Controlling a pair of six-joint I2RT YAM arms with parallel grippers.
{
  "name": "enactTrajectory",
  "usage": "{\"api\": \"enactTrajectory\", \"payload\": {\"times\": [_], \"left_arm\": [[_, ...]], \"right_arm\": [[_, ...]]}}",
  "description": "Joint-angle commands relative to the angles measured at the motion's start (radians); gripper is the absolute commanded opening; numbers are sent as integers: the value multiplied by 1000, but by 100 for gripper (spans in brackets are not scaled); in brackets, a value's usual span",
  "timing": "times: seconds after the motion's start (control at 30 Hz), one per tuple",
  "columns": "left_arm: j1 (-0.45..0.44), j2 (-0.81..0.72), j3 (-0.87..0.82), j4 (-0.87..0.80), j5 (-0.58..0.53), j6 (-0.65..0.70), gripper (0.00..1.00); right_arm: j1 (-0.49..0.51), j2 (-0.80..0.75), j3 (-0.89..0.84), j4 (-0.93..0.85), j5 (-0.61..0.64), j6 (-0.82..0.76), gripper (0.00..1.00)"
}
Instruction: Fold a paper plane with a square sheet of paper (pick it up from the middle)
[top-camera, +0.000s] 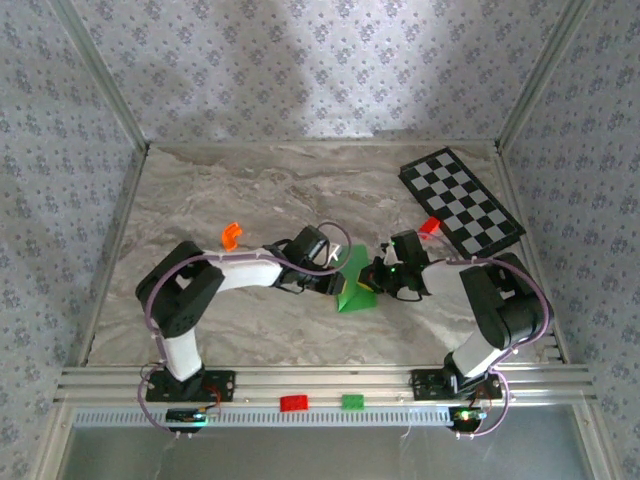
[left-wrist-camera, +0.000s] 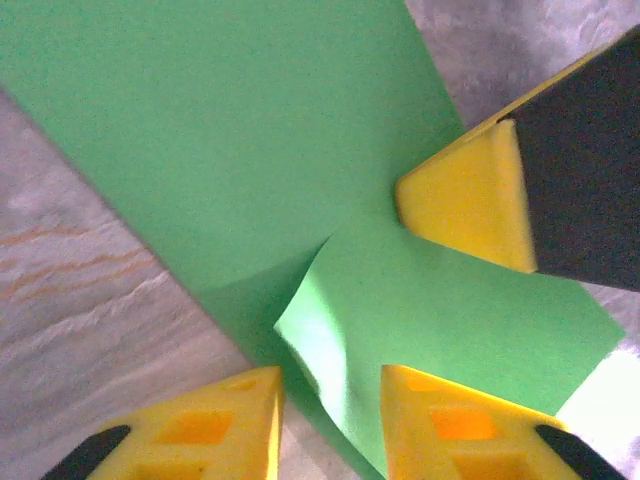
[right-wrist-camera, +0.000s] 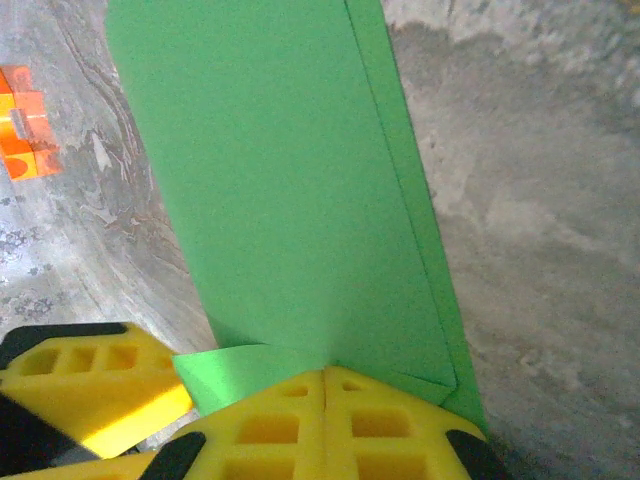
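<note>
Paper (right-wrist-camera: 290, 180) — bright green, folded, layered edge, corner curled

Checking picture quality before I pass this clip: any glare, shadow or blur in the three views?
Top external: soft light, a dim shadow on the back wall; the green paper reads clearly. Left wrist: blown-out glare on the table at lower right, bright sheen on the paper's curled flap. Right wrist: paper evenly lit; fingers of the right pincer look soft.

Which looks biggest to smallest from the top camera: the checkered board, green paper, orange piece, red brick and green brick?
1. checkered board
2. green paper
3. orange piece, red brick and green brick: all tiny, about alike.
</note>
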Motion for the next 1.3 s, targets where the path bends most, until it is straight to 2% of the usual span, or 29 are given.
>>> {"api": "enactTrajectory", "payload": {"times": [0.0,0.03,0.1,0.2,0.27,0.4,0.87,1.27], "left_arm": [[-4,-92,22,-31,-12,-84,33],[-4,-107,14,-19,-7,-103,32],[-4,-126,0,8,16,-162,20],[-5,-79,18,60,184,-220,7],[-7,-34,35,87,249,-272,2],[-1,16,11,168,278,-339,1],[-2,128,43,172,377,-323,1],[-3,140,3,135,370,-290,2]], "right_arm": [[-5,31,-41,-135,59,-29,0],[-7,28,-41,-138,63,-30,0],[-9,24,-41,-141,64,-32,0],[-10,19,-43,-143,62,-31,0],[-13,16,-43,-147,62,-34,0],[-17,14,-44,-148,61,-36,0],[-19,23,-48,-141,58,-37,0],[-23,22,-53,-152,59,-43,0]]}}
